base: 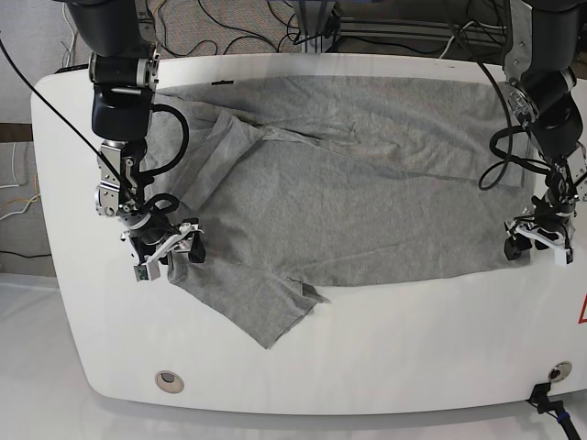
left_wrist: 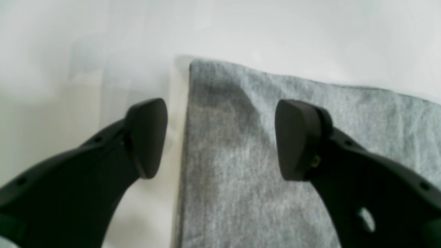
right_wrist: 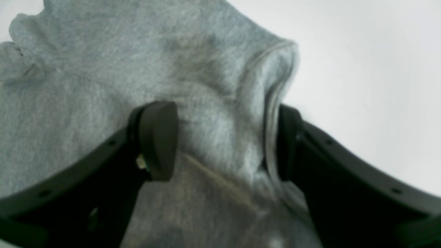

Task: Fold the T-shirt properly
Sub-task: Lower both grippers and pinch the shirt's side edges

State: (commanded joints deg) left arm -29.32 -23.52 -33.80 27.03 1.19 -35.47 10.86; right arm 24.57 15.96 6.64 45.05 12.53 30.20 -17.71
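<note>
The left claw (left_wrist: pixel 220 139) is spread open over a bottom corner of the T-shirt (base: pixel 348 192): one finger hangs over bare white counter (base: pixel 413 348), the other over grey cloth, with the shirt's straight side edge running between them. The right claw (right_wrist: pixel 224 141) is open too, its jaws straddling a raised hemmed fold at the shirt's edge; the cloth touches the outer finger, and no squeeze is visible.

In the base view the shirt lies spread across the far half of the counter, wrinkled, one sleeve flap pointing toward the near edge. Bare counter lies beyond both claws toward the near side. Cables (base: pixel 275 27) run behind the far edge.
</note>
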